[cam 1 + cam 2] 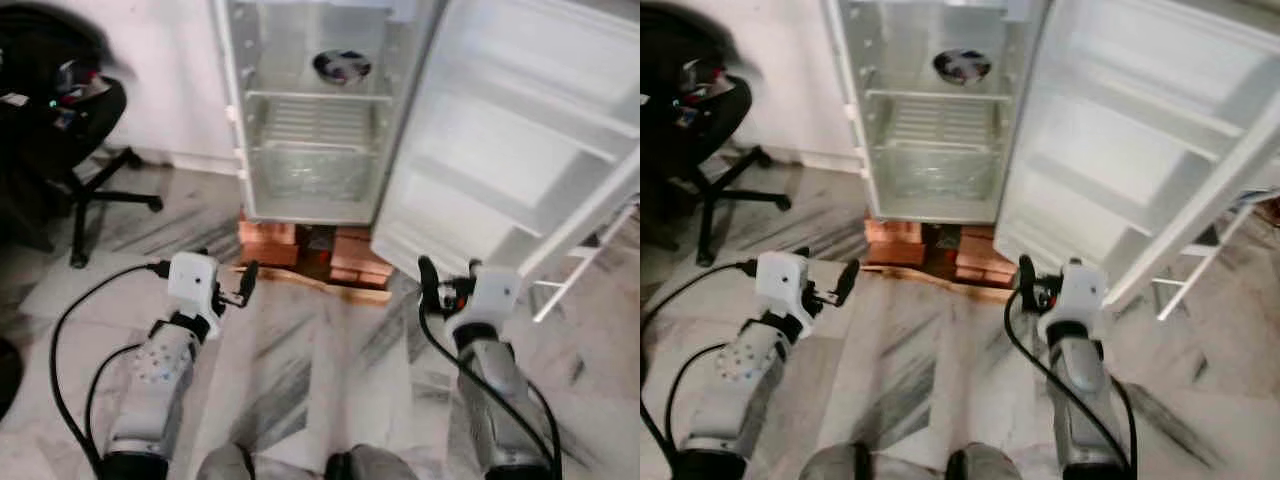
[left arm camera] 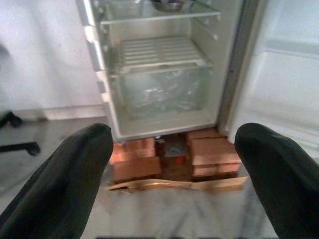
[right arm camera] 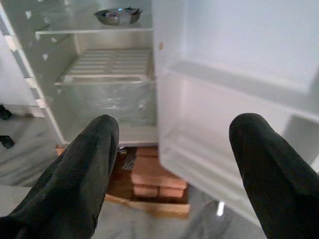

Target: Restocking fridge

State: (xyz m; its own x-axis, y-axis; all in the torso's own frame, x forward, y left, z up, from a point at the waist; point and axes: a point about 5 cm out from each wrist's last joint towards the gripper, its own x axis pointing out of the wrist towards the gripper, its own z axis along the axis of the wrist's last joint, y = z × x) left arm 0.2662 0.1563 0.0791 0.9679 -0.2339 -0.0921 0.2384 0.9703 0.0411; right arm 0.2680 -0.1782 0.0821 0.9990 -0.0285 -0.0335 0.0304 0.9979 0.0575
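Note:
A white fridge (image 1: 232,110) stands ahead with its door (image 1: 500,150) swung wide to the right. Inside, a metal bowl (image 1: 341,66) sits on the glass shelf, above a wire rack (image 2: 162,52) and a clear drawer (image 2: 162,94). The door shelves hold nothing. My left gripper (image 1: 240,285) is open and empty, held over the floor short of the fridge's left corner. My right gripper (image 1: 450,282) is also open and empty, below the door's lower edge. In both wrist views the black fingers (image 2: 60,184) (image 3: 75,179) are spread wide and point towards the fridge.
The fridge rests on stacked bricks (image 1: 345,255) with a wooden strip (image 1: 310,282) in front. A black office chair (image 1: 60,130) loaded with items stands at the left. A white metal frame (image 1: 580,270) leans behind the door at the right. The floor is grey marble.

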